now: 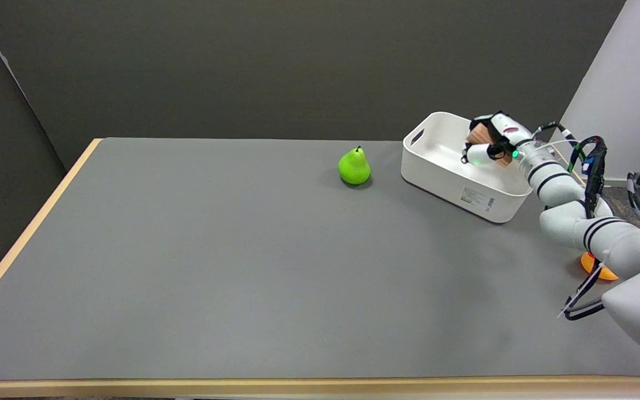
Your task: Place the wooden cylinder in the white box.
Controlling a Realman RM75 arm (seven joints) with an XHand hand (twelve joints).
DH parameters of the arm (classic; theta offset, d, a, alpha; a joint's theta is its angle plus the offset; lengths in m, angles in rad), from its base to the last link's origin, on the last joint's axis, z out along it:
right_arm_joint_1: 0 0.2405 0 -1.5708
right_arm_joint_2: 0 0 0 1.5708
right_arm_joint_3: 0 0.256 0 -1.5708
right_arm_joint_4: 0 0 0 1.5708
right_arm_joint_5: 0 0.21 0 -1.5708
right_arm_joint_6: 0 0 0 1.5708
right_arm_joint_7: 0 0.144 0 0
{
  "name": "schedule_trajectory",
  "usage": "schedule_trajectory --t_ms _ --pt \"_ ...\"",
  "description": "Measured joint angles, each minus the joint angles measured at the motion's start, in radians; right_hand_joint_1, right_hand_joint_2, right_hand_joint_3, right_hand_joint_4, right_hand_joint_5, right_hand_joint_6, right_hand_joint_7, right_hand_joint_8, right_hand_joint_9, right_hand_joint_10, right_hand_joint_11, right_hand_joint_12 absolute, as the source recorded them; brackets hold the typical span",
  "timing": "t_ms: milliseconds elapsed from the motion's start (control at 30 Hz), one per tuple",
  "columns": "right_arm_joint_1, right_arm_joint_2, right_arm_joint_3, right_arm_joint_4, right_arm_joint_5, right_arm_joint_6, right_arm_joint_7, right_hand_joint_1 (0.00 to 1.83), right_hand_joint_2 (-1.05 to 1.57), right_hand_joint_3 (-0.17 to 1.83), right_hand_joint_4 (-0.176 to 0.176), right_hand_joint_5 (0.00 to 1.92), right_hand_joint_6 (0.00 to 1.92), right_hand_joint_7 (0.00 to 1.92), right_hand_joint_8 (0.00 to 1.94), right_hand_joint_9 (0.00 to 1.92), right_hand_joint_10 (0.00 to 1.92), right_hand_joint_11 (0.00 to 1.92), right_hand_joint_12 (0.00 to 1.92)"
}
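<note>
You are looking across the grey table (242, 266) with the green pear (354, 166) standing toward its far side, just left of the white box (453, 178) sitting at the far right. Your right hand (489, 145) is reaching inside the box, holding the wooden cylinder (479, 134) over its right part. An orange object (598, 271) is lying nearer you, behind the right arm, at the table's right edge.

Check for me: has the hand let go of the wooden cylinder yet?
No, the right hand grips the wooden cylinder over the white box.
</note>
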Motion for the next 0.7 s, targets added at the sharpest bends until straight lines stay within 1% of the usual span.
schedule_trajectory --t_ms 367,433,500,567,600,633,667,700 --pt "-0.02 0.005 -0.007 0.021 -0.047 -0.05 -0.001 0.85 0.94 0.97 0.005 0.62 1.92 0.78 1.94 1.14 1.92 0.84 1.92" --pt "-0.024 0.007 -0.007 0.033 -0.051 -0.054 -0.002 0.84 0.97 0.93 0.01 0.61 1.92 0.68 1.94 1.02 1.92 0.67 1.92" --pt "-0.029 0.009 -0.007 0.045 -0.054 -0.055 -0.002 0.85 0.93 0.92 0.049 0.65 1.85 0.49 1.94 0.67 1.92 0.18 1.92" --pt "-0.035 0.012 -0.007 0.056 -0.057 -0.055 -0.001 0.53 0.81 0.82 -0.098 0.49 0.99 0.67 1.41 0.65 1.8 0.01 1.92" --pt "-0.038 0.013 -0.007 0.062 -0.058 -0.055 -0.001 0.42 0.76 0.82 -0.074 0.38 0.73 0.55 1.01 0.5 1.45 0.13 1.87" --pt "-0.042 0.015 -0.007 0.069 -0.058 -0.055 0.003 0.32 0.7 0.82 -0.032 0.27 0.5 0.39 0.57 0.32 1.04 0.3 1.81" --pt "-0.046 0.017 -0.007 0.075 -0.058 -0.055 0.006 0.28 0.64 0.85 -0.01 0.17 0.4 0.23 0.36 0.17 0.72 0.18 1.49" --pt "-0.05 0.019 -0.006 0.081 -0.058 -0.055 0.011 0.24 0.57 0.89 0.009 0.07 0.32 0.07 0.18 0.02 0.41 0.02 1.13"
